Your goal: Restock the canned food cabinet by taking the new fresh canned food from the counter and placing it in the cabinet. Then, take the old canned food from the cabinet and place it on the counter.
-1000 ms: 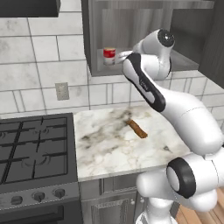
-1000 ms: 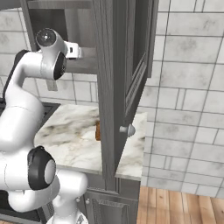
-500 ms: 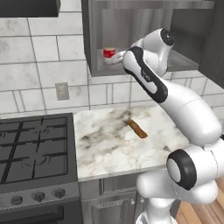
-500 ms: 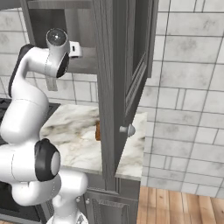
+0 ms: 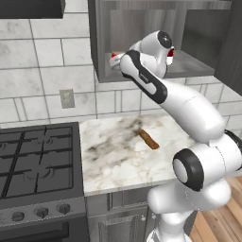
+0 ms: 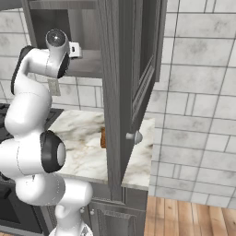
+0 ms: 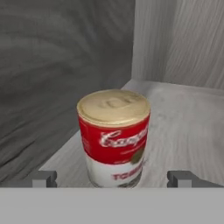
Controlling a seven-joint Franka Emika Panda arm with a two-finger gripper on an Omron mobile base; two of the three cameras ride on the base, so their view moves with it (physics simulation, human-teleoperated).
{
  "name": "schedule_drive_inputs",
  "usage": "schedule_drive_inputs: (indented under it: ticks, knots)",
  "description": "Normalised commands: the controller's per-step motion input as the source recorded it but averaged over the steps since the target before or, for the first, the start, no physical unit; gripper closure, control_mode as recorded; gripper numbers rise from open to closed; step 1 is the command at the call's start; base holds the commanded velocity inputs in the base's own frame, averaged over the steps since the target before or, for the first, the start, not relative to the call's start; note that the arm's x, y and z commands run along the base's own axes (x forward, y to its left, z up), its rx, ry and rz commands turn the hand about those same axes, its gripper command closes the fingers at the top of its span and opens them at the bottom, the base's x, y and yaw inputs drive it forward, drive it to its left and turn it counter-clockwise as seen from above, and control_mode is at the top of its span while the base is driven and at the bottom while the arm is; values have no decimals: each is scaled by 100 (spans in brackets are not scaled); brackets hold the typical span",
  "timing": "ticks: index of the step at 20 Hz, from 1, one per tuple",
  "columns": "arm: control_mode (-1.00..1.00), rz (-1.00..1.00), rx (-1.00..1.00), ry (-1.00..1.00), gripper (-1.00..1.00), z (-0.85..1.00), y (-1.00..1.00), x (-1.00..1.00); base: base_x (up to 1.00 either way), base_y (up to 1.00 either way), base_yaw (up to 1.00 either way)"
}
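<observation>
We're inside the cabinet (image 5: 142, 28), gripper (image 7: 112, 178) spread wide, its tips either side of the old can (image 7: 113, 136) standing upright on the shelf (image 7: 192, 118). Risk: if we push in off-centre, one finger could nudge the can over before we close.

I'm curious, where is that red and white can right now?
The old canned food stands upright on the cabinet shelf near its left wall, just ahead of the open gripper.
</observation>
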Motion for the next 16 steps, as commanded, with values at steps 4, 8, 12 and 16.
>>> schedule_drive_inputs:
  ticks: [4,8,12,16]
  knots:
    - [-100,0,0,0,-100,0,5,52,0,0,0]
    - [-100,0,0,0,-100,0,0,38,0,0,0]
    - [-100,0,0,0,100,-5,0,8,0,0,0]
    - [-100,0,0,0,100,-4,0,0,0,0,0]
